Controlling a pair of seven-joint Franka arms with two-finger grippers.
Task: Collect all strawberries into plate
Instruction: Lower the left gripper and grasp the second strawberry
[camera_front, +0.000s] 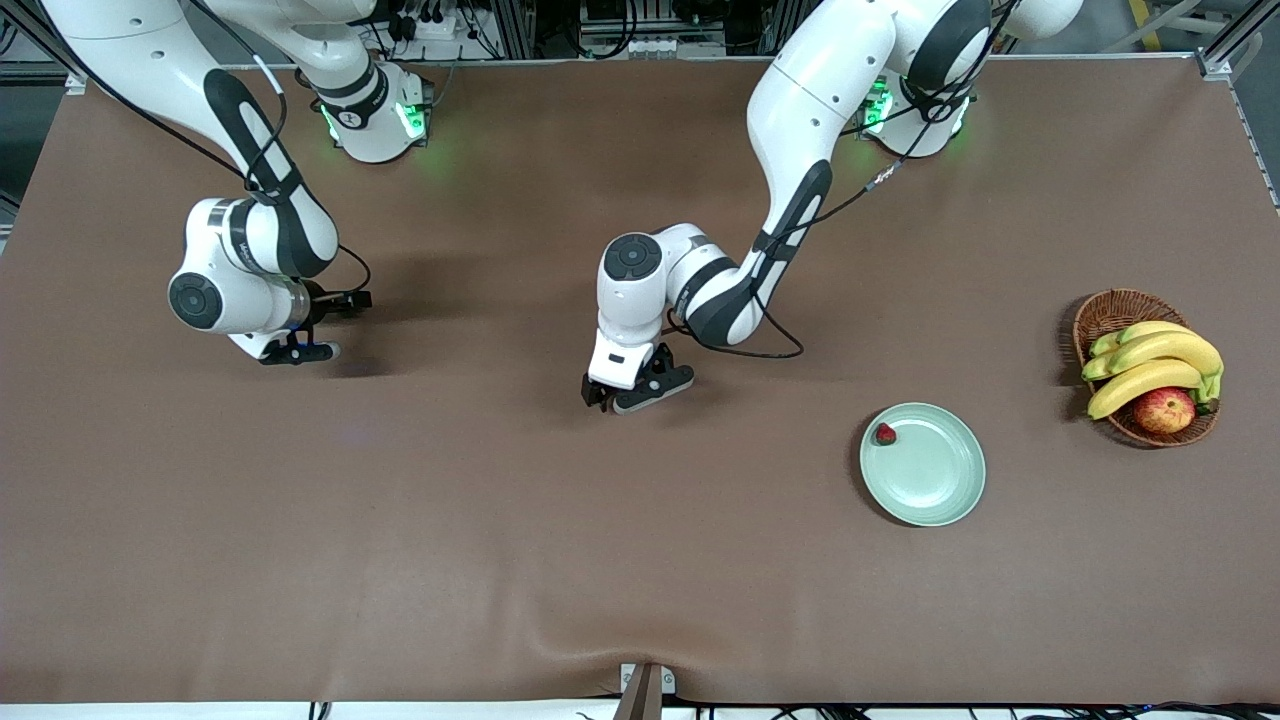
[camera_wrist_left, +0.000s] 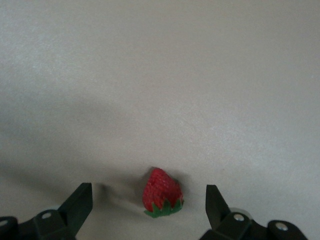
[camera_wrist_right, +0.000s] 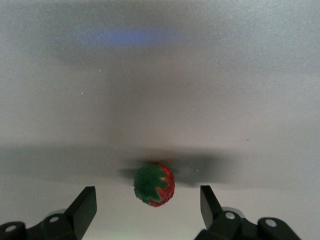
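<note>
One strawberry (camera_front: 885, 434) is seen lying in the pale green plate (camera_front: 935, 490), close to the rim on the side toward the robots' bases. The plate rests on the brown table (camera_front: 640, 560), toward the left arm's end, with a wicker basket (camera_front: 1112, 312) of bananas (camera_front: 1150, 362) and an apple (camera_front: 1164, 410) set farther toward that end and apart from it. The left claw (camera_front: 640, 392) is held low over the middle of the table, and its fingers (camera_wrist_left: 80, 202) are spread wide. A second strawberry (camera_wrist_left: 161, 198) is recorded in the left wrist view, lying on the table between the open fingers with its leafy top toward the camera; neither finger touches it (in the front view this berry is hidden under the claw). The right claw (camera_front: 300, 350) is held low over the table toward the right arm's end, its fingers (camera_wrist_right: 84, 206) also wide apart. A third strawberry (camera_wrist_right: 154, 184) is recorded in the right wrist view, between those fingers and clear of both, green top facing the camera; whether it rests on the table or is slightly off it cannot be told.
</note>
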